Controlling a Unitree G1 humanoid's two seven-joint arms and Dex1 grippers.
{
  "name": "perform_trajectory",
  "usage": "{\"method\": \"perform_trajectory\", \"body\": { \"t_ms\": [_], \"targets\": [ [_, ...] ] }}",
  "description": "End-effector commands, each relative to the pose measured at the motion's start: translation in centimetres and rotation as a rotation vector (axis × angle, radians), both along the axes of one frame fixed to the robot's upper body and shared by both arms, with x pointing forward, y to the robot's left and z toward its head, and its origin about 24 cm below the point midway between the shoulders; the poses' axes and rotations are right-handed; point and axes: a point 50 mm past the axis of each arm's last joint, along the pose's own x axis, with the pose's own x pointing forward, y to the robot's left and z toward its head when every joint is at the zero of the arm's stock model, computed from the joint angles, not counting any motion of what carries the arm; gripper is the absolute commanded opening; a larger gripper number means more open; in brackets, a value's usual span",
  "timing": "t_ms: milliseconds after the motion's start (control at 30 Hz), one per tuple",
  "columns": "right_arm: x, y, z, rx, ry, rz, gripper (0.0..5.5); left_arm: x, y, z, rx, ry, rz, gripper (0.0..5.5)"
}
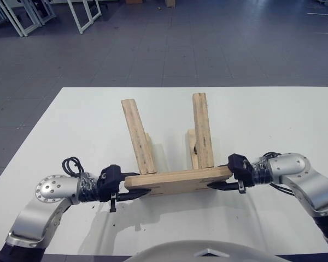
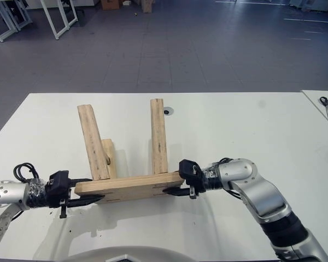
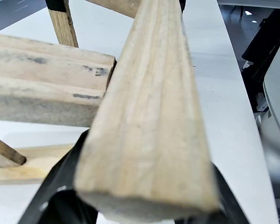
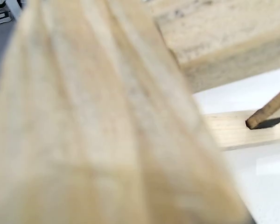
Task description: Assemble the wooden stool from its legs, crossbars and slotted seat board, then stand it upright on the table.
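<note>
The left gripper, jaws clenched on the left end of the seat board, holds one side of the wooden stool. The stool lies tipped over near the front of the white tabletop, with the board on edge toward the robot. Its left leg and right leg stretch away across the tabletop, set apart from each other. At the board's right end the right gripper has its jaws clamped on the wood, and scissors lie on a neighbouring table at far right.
</note>
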Motion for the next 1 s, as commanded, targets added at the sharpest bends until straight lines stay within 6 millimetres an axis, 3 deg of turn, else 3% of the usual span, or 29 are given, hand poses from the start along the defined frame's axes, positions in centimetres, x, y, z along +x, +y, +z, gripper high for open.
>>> {"method": "perform_trajectory", "body": {
  "t_ms": [33,133,200,300,400,467,533,700,833,867,1000],
  "targets": [
    [0.2,1.0,3.2,0.109,0.010,-0.039,1.95,1.1,-0.4,2.0,-0.019,0.020,0.115,1.83],
    [0.1,0.6,4.2,0.066,0.012,-0.077,1.95,1.1,-0.2,3.6,-0.064,0.124,0.088,1.83],
    [-0.8,0.4,6.0,0.081,0.148,-0.011,1.95,0.0,-0.1,4.8,-0.081,0.370,-0.012,1.83],
    [-1.6,0.2,11.3,0.183,0.356,0.187,1.95,-0.4,-0.3,8.5,-0.185,0.496,-0.132,1.83],
    [-0.1,-0.1,16.4,0.337,0.488,0.268,1.95,1.9,0.4,12.1,-0.414,0.572,-0.097,1.83],
    [1.1,-0.3,17.4,0.405,0.610,0.244,1.95,3.4,1.1,12.2,-0.501,0.698,-0.032,1.83],
    [2.1,-0.6,16.6,0.395,0.777,0.205,1.90,4.8,1.8,11.0,-0.543,0.853,0.036,2.29],
    [5.9,-1.4,10.9,0.380,1.221,-0.083,1.90,8.5,2.2,7.8,-0.579,1.246,0.134,2.99],
    [8.6,-2.0,6.5,0.452,1.325,-0.362,1.90,11.2,1.5,5.4,-0.591,1.379,0.287,3.80],
    [9.3,-2.2,5.8,0.487,1.337,-0.429,2.12,11.8,1.5,5.0,-0.606,1.390,0.329,4.00],
    [10.6,-2.9,5.5,0.557,1.327,-0.554,2.91,13.6,2.4,5.1,-0.691,1.383,0.483,4.68]
  ]
}}
